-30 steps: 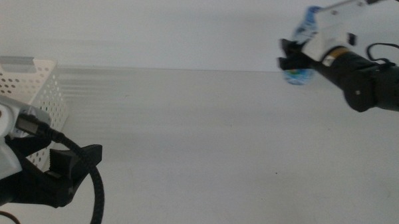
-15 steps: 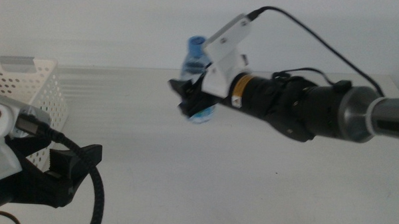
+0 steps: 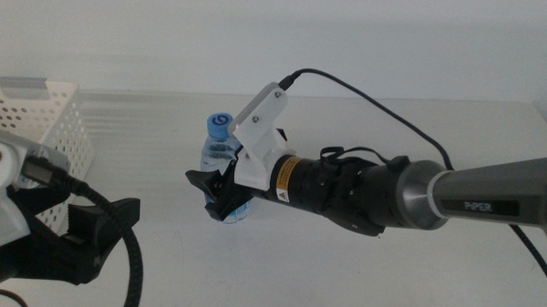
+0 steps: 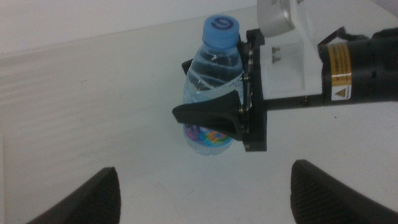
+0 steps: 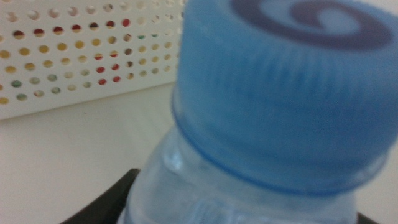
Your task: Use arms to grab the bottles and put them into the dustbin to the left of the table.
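The white dustbin (image 3: 38, 118) stands at nine o'clock. Mid-bench (image 3: 342, 274), the right pincer (image 3: 219, 199) clenches the upright water bottle (image 3: 221, 152), cap up. The left pincer (image 3: 88, 234) waits released at seven o'clock.

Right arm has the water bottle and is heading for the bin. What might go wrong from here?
The right gripper grips the water bottle low on its rounded body, so it might tilt or slip out. The left gripper waits open between the bottle and the dustbin, so the arms may collide.
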